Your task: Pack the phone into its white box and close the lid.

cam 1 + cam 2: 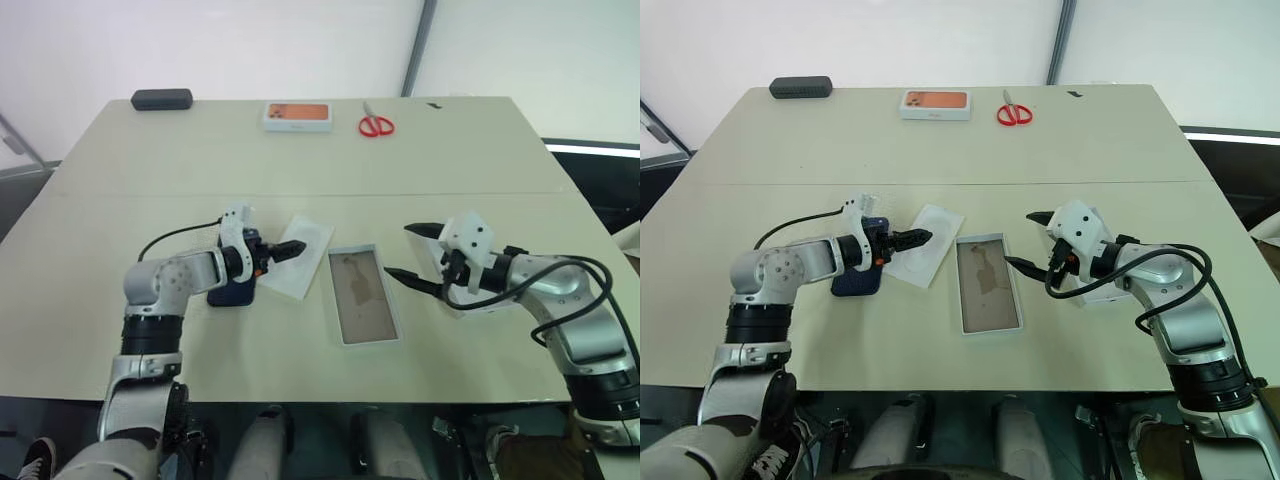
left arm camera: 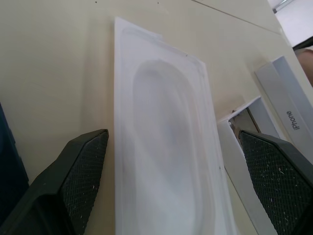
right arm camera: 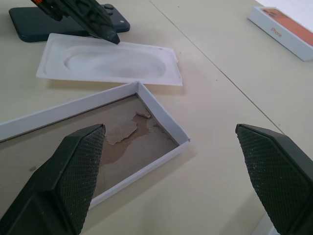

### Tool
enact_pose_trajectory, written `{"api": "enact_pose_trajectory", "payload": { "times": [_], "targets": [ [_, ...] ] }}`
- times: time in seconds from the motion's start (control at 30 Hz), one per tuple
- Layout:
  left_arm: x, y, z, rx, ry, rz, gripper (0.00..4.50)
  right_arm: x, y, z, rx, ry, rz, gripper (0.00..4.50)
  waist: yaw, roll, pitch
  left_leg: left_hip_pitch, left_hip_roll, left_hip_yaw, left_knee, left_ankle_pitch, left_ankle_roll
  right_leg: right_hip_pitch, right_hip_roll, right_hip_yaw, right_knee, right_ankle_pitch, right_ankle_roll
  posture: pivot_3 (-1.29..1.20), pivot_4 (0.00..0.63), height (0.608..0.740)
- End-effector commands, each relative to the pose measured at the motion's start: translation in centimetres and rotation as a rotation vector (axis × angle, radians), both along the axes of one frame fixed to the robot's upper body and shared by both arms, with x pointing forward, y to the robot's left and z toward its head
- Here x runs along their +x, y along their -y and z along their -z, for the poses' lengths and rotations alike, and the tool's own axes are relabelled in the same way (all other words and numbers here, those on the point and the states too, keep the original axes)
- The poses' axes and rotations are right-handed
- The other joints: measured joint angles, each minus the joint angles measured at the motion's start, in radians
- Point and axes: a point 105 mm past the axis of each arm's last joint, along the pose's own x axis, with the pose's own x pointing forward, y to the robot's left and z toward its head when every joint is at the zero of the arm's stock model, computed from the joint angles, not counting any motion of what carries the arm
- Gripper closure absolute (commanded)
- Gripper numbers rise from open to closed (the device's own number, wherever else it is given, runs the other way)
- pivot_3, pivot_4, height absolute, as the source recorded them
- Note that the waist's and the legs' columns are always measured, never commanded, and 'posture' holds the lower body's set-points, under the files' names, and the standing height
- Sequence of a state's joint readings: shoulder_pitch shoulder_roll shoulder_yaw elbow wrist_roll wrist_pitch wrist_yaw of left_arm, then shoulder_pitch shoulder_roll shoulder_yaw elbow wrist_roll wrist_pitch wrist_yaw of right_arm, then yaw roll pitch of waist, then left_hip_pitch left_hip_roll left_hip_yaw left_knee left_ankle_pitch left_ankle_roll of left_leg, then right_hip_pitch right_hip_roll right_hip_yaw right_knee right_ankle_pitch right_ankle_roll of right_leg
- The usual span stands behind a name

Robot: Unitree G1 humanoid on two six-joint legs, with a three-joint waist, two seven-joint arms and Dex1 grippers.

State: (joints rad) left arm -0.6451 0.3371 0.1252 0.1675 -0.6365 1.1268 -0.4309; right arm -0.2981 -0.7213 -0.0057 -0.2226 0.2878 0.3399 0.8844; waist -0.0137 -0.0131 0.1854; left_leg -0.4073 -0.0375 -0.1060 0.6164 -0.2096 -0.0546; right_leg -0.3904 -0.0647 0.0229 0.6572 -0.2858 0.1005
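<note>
Both tools stand wide open and empty: the left tool (image 1: 292,250) hovers over the white insert card (image 1: 300,255), the phone (image 3: 39,22) just behind it, while the right tool (image 1: 418,255) faces the white box (image 1: 363,295), the lid (image 2: 288,115) beneath its arm. All lie on a pale beige table (image 1: 300,160). At its far edge sit scissors (image 1: 376,124), an orange-pictured box (image 1: 298,116) and a dark case (image 1: 161,99); the right wrist view shows torn paper on the box floor.

Phone (image 1: 228,293), left of centre in the head view: mostly covered by the left arm. Lid (image 1: 478,302), right of centre: largely hidden beneath the right gripper (image 1: 411,254). Small dark speck (image 1: 433,104), upper right of table: too small to identify.
</note>
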Motion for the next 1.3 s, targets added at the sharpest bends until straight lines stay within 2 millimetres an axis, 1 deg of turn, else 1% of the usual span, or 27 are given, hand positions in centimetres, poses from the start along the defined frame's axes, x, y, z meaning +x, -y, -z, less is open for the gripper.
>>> {"api": "enact_pose_trajectory", "payload": {
  "times": [0.03, 0.13, 0.3, 0.43, 0.6, 0.7, 0.73, 0.77, 0.87, 0.9, 1.17, 1.27, 1.3],
  "targets": [
    [0.5, -0.1, 0.8, 0.01, -0.088, -0.032, 0.0, -0.1, -0.6, -1.4, 0.01, 0.069, -0.019, 0.04, 0.001, 0.0, 0.0, 0.0, 0.0, 0.0, 0.0, 0.0, 0.0, 0.0, 0.0, 0.0, 0.0, 0.0, 0.0, 0.0, 0.15, 0.74],
    [0.3, 0.6, 0.8, 0.027, -0.103, 0.009, 0.0, -0.1, -0.6, -1.5, 0.014, 0.076, -0.015, 0.04, 0.001, 0.0, 0.0, 0.0, 0.0, 0.0, 0.0, 0.0, 0.0, 0.0, 0.0, 0.0, 0.0, 0.0, 0.0, 0.0, 0.15, 0.74],
    [-0.7, 1.6, 1.1, -0.035, -0.172, 0.053, 0.0, -0.2, -0.6, -1.6, 0.017, 0.081, -0.011, 0.04, 0.0, 0.0, 0.0, 0.0, 0.0, 0.0, 0.0, 0.0, 0.0, 0.0, 0.0, 0.0, 0.0, 0.0, 0.0, 0.0, 0.15, 0.74],
    [-1.0, 1.9, 0.7, -0.079, -0.19, 0.058, 0.0, -0.1, -0.6, -1.6, 0.018, 0.082, -0.006, 0.04, 0.002, 0.0, 0.0, 0.0, 0.0, 0.0, 0.0, 0.0, 0.0, 0.001, -0.001, 0.0, 0.0, 0.0, 0.0, 0.0, 0.15, 0.74],
    [-1.4, 1.8, 0.2, -0.095, -0.189, 0.07, 0.0, -0.1, -0.6, -1.6, 0.019, 0.083, -0.006, 0.04, 0.001, 0.0, 0.0, 0.0, 0.0, 0.0, 0.0, 0.0, 0.0, 0.0, -0.001, 0.0, 0.0, 0.0, 0.0, 0.0, 0.15, 0.74],
    [-1.4, 1.2, 0.6, -0.083, -0.197, 0.054, 0.83, 0.0, -0.7, -1.6, 0.019, 0.083, -0.006, 0.0, 0.001, 0.0, 0.0, 0.0, 0.0, 0.0, 0.0, 0.0, 0.0, 0.0, -0.001, 0.0, 0.0, 0.0, 0.0, 0.0, 0.15, 0.74],
    [-1.6, 1.1, 0.7, -0.086, -0.204, 0.056, 1.25, 0.1, -0.7, -1.6, 0.014, 0.084, -0.007, 0.0, 0.001, 0.0, 0.0, 0.0, 0.0, 0.0, 0.0, 0.0, 0.0, 0.0, -0.001, 0.0, 0.0, 0.0, 0.0, 0.0, 0.15, 0.74],
    [-1.8, 1.0, 0.7, -0.086, -0.205, 0.057, 1.8, 0.0, -0.7, -1.6, 0.014, 0.084, -0.008, 0.0, 0.001, 0.0, 0.0, 0.0, 0.0, 0.0, 0.0, 0.0, 0.0, 0.0, -0.001, 0.0, 0.0, 0.0, 0.0, 0.0, 0.15, 0.74],
    [-2.0, 0.9, 1.1, -0.085, -0.219, 0.051, 3.23, 0.1, -0.7, -1.7, 0.017, 0.085, -0.009, 0.0, 0.0, 0.0, 0.0, 0.0, 0.0, -0.001, 0.0, 0.0, 0.0, 0.0, -0.001, 0.0, 0.0, 0.0, 0.0, 0.0, 0.15, 0.74],
    [-2.1, 0.7, 1.3, -0.078, -0.221, 0.047, 3.65, 0.0, -0.7, -1.7, 0.019, 0.086, -0.009, 0.0, 0.0, 0.0, 0.0, 0.0, 0.0, -0.001, 0.0, 0.0, 0.0, 0.0, -0.001, 0.0, 0.0, 0.0, 0.0, 0.0, 0.15, 0.74],
    [-2.1, 0.4, 2.1, -0.081, -0.23, 0.03, 3.65, 0.0, -0.8, -1.7, 0.024, 0.087, -0.008, 0.0, 0.0, 0.0, 0.0, 0.0, 0.0, -0.001, 0.0, 0.0, 0.0, 0.0, -0.001, 0.0, 0.0, 0.0, 0.0, 0.0, 0.15, 0.74],
    [-2.2, 0.6, 2.2, -0.101, -0.243, 0.031, 4.47, 0.0, -0.8, -1.7, 0.025, 0.086, -0.008, 0.0, 0.001, 0.0, 0.0, 0.0, 0.0, -0.001, 0.0, 0.0, 0.0, 0.0, -0.001, 0.0, 0.0, 0.0, 0.0, 0.0, 0.15, 0.74],
    [-2.2, 0.6, 2.3, -0.1, -0.244, 0.029, 4.47, 0.0, -0.8, -1.7, 0.025, 0.086, -0.009, 0.0, 0.0, 0.0, -0.001, 0.0, 0.0, -0.001, 0.0, 0.0, 0.0, 0.0, -0.001, 0.0, 0.0, 0.0, 0.0, 0.0, 0.15, 0.74]
  ]
}}
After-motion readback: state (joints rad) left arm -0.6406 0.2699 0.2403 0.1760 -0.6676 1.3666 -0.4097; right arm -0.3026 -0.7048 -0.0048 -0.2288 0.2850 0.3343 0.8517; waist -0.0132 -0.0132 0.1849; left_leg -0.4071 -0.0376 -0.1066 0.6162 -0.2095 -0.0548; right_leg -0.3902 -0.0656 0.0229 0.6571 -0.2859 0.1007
